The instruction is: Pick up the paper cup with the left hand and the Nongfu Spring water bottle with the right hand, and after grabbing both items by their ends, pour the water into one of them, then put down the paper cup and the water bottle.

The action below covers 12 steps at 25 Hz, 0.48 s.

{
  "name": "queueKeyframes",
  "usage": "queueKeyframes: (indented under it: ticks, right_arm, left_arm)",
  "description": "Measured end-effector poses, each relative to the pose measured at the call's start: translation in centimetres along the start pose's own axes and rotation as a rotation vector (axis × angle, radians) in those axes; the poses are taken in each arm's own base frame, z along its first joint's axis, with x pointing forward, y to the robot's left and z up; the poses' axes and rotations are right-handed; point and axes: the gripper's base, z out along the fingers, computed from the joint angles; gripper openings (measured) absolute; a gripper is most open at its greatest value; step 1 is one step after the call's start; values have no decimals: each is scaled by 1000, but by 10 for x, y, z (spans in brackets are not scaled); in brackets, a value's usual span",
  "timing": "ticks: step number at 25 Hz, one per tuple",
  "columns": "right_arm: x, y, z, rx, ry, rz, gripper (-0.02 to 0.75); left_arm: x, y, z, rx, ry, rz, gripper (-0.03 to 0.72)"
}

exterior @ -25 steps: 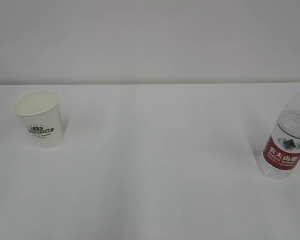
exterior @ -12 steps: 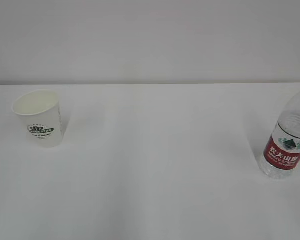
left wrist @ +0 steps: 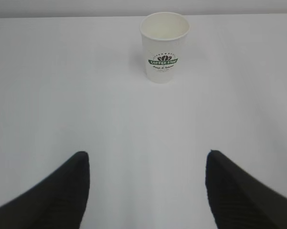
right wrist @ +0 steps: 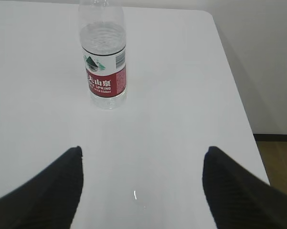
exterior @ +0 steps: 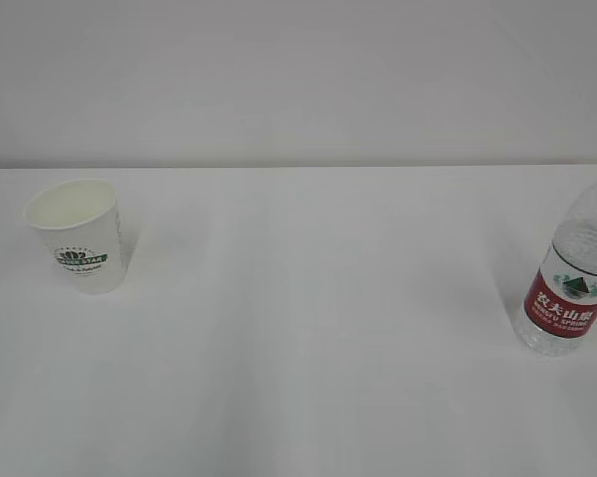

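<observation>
A paper cup (exterior: 76, 235) and a water bottle (exterior: 568, 271) stand upright, well apart on a white table (exterior: 308, 328). The left claw (left wrist: 145, 183) and right claw (right wrist: 141, 179) are spread wide and empty, so nothing is picked up yet; grasping, pouring and setting down all remain.

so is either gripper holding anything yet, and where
Nothing is held. The left gripper is open, short of the paper cup; the right gripper is open, short of the Nongfu Spring water bottle. Both stand on the table.
</observation>
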Motion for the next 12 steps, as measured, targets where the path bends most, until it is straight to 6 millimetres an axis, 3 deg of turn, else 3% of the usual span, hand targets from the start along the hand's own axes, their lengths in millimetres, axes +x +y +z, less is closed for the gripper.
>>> queueKeyframes:
  ticks: [12]
  right_arm:
    - [0, 0, 0, -5, 0, 2, 587]
  left_arm:
    - [0, 0, 0, 0, 0, 0, 515]
